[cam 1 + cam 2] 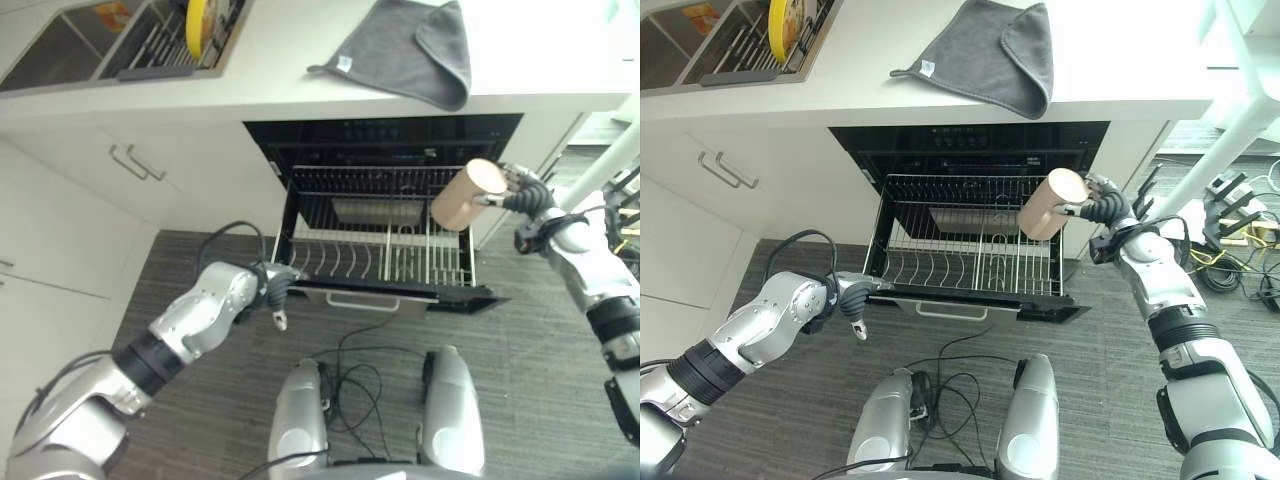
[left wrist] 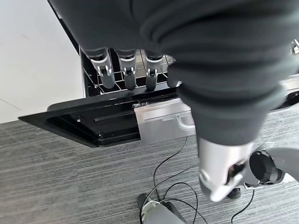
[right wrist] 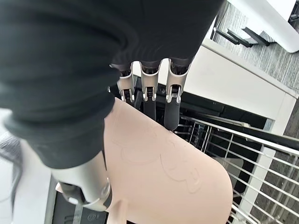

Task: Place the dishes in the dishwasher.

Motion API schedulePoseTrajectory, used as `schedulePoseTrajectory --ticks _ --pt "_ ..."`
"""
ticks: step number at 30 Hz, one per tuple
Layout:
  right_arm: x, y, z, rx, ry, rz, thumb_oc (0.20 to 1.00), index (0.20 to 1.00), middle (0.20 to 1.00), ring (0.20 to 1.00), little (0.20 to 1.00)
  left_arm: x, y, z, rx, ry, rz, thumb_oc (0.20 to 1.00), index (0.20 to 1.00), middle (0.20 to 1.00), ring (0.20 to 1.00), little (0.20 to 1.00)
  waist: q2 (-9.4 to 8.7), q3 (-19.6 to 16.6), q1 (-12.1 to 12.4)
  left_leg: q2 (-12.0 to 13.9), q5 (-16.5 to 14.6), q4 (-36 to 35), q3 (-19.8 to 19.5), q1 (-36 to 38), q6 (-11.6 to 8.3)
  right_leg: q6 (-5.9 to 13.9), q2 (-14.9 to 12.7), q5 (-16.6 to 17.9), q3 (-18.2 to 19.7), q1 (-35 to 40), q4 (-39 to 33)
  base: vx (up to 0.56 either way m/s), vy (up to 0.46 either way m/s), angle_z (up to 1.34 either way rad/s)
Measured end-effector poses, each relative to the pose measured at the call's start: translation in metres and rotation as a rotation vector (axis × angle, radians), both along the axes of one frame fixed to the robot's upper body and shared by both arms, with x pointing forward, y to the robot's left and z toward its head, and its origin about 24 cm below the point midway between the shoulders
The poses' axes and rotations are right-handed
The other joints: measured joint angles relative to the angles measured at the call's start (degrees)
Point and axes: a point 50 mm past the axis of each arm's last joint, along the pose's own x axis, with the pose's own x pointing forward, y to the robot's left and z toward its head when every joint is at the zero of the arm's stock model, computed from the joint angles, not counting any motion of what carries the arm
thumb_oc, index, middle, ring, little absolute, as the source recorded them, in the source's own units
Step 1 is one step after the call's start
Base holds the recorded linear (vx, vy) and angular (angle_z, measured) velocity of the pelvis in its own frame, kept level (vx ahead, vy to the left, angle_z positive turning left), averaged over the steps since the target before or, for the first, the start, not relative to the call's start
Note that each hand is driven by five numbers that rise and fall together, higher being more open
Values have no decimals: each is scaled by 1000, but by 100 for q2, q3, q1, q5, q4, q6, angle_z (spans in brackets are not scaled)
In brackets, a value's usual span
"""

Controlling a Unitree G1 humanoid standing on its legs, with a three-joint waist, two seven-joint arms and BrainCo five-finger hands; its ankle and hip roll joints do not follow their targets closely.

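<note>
A pale pink cup [image 1: 468,194] is held in the right hand [image 1: 522,194] above the right end of the pulled-out wire rack [image 1: 380,240] of the dishwasher [image 1: 970,225]. The cup is tilted on its side, its open mouth turned down towards the rack, and in the right wrist view the fingers [image 3: 148,86] and thumb are seen curled round its body [image 3: 163,172]. The cup is clear of the rack wires, not resting on them.

The rack is drawn out over the lowered black door [image 1: 395,295], and its rows of upright tines are seen along the near side. A flat grey item [image 1: 375,210] lies towards the far middle of the rack; what it is cannot be told.

The left hand [image 1: 852,303] is at the near left corner of the door. In the left wrist view its fingers [image 2: 127,72] are seen spread open above the door's black edge [image 2: 84,119], with the thumb kept apart, and nothing is grasped.

On the white table [image 1: 300,70] above the dishwasher a grey cloth [image 1: 410,50] is spread, one corner folded over. At the far left a sink [image 1: 60,50] is set into the table, and beside it a drying rack [image 1: 175,45] carries a yellow plate [image 1: 198,25] stood on edge. White cupboards with bar handles [image 1: 135,162] are seen to the left of the dishwasher, and the floor [image 1: 540,370] is grey and striped
</note>
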Motion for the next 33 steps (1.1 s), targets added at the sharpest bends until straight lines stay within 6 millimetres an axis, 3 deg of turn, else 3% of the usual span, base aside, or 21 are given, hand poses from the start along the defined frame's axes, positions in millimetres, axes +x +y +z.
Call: schedulePoseTrajectory --ticks 7,16,25,33 --pt "5 -10 -3 -11 39 -31 200 200 200 200 200 0 -1 3 -34 -12 -7 1000 1000 1000 1000 1000 47 -2 60 -32 10 -1 -23 -106 -5 -2 -20 -8 7 -128 39 -5 -1 1" --pt "9 -22 -4 -46 111 -49 200 200 200 200 200 -1 -1 9 -84 -70 -42 1000 1000 1000 1000 1000 332 92 161 -82 76 -10 -91 -353 20 -23 -38 -25 -1 -378 116 -15 4 2" --pt "11 -33 -4 -106 182 -76 200 200 200 200 200 0 -3 9 -132 -105 -56 1000 1000 1000 1000 1000 341 97 260 -138 110 1 -105 -451 27 -36 -97 -34 11 -504 192 -9 -1 1" --pt "12 -40 -7 -287 277 -87 200 200 200 200 200 -1 0 9 -153 -125 -70 1000 1000 1000 1000 1000 347 94 299 -145 115 31 -104 -519 34 -43 -106 -37 19 -584 237 0 0 0"
